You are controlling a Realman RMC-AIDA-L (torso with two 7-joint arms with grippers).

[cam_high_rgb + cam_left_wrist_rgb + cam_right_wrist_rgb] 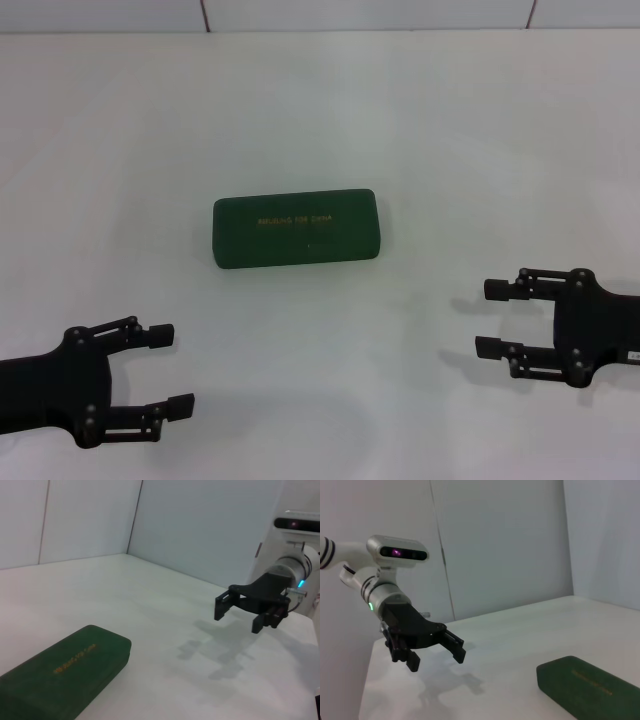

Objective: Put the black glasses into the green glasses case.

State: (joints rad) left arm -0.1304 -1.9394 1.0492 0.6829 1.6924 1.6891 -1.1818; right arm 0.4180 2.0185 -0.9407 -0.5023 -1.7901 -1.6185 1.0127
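Note:
The green glasses case (296,228) lies closed in the middle of the white table, gold lettering on its lid. It also shows in the left wrist view (62,672) and the right wrist view (590,686). The black glasses are out of view in every frame. My left gripper (170,370) hovers open near the front left of the table, well short of the case; the right wrist view catches it (436,657) too. My right gripper (492,319) stands open at the front right, apart from the case, and appears in the left wrist view (239,616).
The white table (450,150) ends at a pale wall along the back. Nothing else lies on it.

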